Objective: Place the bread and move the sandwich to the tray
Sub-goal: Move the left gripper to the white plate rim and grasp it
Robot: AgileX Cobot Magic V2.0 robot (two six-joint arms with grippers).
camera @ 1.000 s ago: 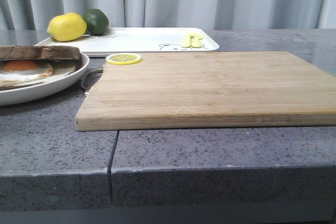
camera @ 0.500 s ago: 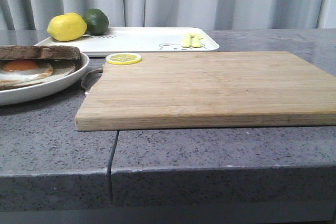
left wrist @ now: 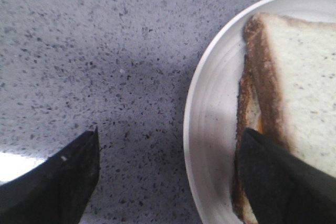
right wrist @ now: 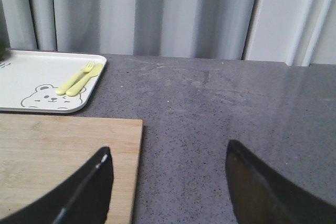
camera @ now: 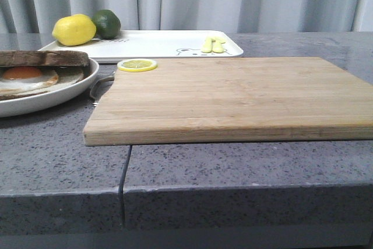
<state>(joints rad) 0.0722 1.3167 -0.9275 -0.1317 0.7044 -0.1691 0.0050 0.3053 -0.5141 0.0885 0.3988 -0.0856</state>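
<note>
The sandwich sits on a round white plate at the left: the bread lies on top, with the fried egg showing under its front edge. In the left wrist view the bread and the plate rim show. My left gripper is open and empty, one finger over the sandwich's crust edge, the other over bare counter, the plate rim between them. My right gripper is open and empty, over the cutting board's corner and the counter. The white tray lies at the back. Neither gripper shows in the front view.
A wooden cutting board fills the middle, with a lemon slice at its far left corner. On the tray are a lemon, an avocado and yellow cutlery. A grey curtain hangs behind.
</note>
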